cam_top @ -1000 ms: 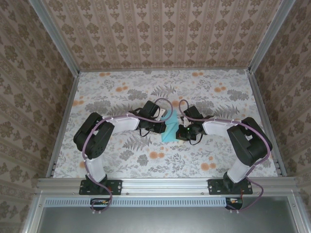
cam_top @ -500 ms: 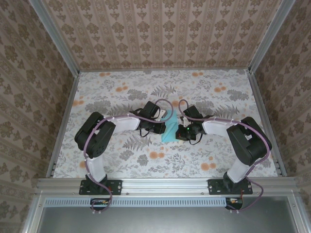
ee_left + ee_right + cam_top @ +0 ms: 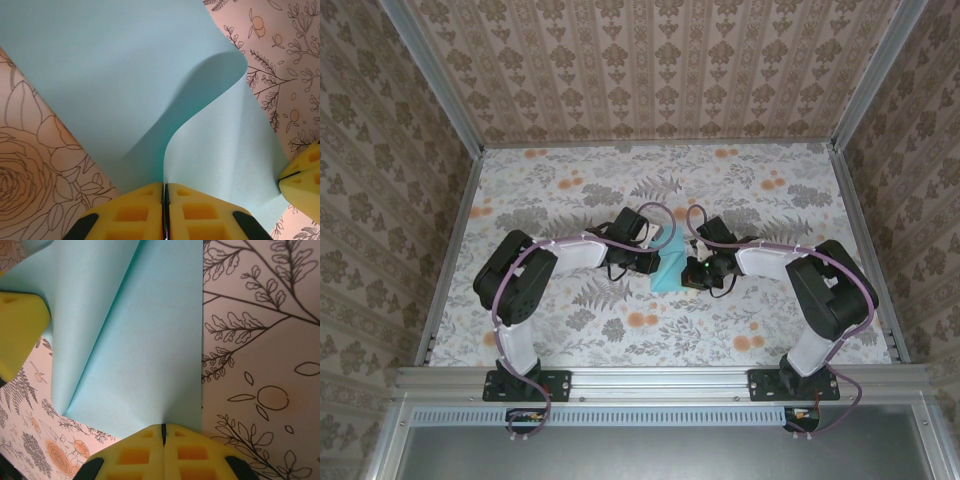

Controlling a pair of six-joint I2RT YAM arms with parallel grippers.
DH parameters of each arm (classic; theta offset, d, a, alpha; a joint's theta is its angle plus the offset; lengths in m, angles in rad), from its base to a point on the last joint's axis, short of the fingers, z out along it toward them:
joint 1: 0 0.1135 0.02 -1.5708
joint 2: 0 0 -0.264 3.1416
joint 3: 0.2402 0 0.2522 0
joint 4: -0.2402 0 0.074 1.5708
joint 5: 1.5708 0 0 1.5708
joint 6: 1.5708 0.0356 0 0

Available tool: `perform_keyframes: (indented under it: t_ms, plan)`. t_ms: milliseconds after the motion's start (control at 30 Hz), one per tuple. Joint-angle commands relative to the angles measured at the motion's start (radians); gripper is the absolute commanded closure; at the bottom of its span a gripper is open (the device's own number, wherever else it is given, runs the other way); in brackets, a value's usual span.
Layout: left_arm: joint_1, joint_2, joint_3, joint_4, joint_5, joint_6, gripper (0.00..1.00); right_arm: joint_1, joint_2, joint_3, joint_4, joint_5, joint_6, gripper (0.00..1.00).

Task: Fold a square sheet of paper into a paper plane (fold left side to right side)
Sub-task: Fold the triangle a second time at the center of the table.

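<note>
On the bench (image 3: 560, 190), the left pincer (image 3: 164, 197) pinches the curling square sheet of paper (image 3: 115, 75); the right pincer (image 3: 163, 437), closed, touches its edge.

Looking down on a pale floral tabletop (image 3: 770, 200) with grey ferns and orange blossoms, boxed in by beige damask-wallpaper panels: back wall (image 3: 660, 70) at 12 o'clock, left wall (image 3: 380, 200) at 9, right wall (image 3: 920, 200) at 3. Framed with aluminium posts (image 3: 430, 75) up the far corners and a long aluminium rail (image 3: 660, 378) along 6 o'clock, plus a plain grey panel (image 3: 660, 455) below that. Soft, even light all over, pretty washed-out look.
</note>
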Motion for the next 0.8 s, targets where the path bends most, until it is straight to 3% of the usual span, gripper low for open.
perform_keyframes:
  t_ms: [0, 767]
  plan:
    - [0.008, 0.002, 0.015, -0.012, -0.004, 0.028, 0.89, 0.004, 0.039, -0.004, -0.091, 0.033, -0.013, 0.99]
    - [-0.007, 0.032, 0.031, -0.054, 0.025, 0.060, 0.89, 0.004, 0.041, 0.009, -0.102, 0.032, -0.019, 0.99]
